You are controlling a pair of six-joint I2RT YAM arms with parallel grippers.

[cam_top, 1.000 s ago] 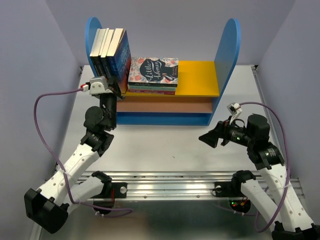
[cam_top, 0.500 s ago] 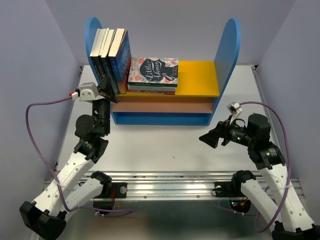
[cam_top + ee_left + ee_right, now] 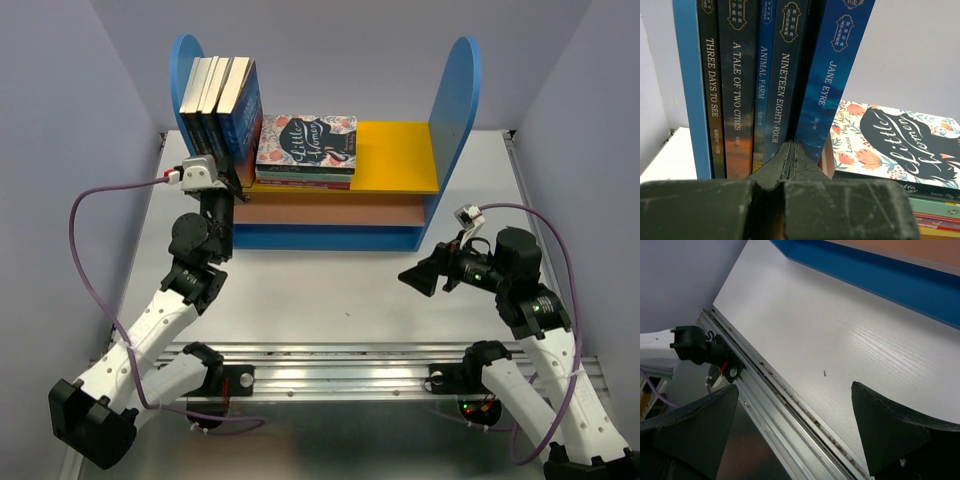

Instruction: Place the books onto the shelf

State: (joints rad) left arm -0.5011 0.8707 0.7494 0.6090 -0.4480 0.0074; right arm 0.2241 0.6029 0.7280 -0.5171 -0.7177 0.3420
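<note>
Several books [image 3: 220, 100] stand upright at the left end of the shelf [image 3: 455, 90], against its blue side panel [image 3: 690, 90]. In the left wrist view their spines [image 3: 740, 90] face me, and Jane Eyre [image 3: 832, 85] leans right, away from Nineteen Eighty-Four. My left gripper [image 3: 236, 172] is shut and holds nothing. Its tip [image 3: 791, 146] sits at the foot of the gap between those two books. My right gripper [image 3: 415, 278] hovers over the table in front of the shelf's right end, open [image 3: 795, 410] and empty.
A floral Little Women book [image 3: 307, 140] lies flat on a short stack on the yellow board, right of the standing books [image 3: 900, 145]. The shelf's blue base [image 3: 880, 275] and the metal rail at the table's near edge [image 3: 770, 385] show in the right wrist view.
Half a second ago the left gripper had swung left, away from the books; now it is back at their foot. The right arm has not moved.
</note>
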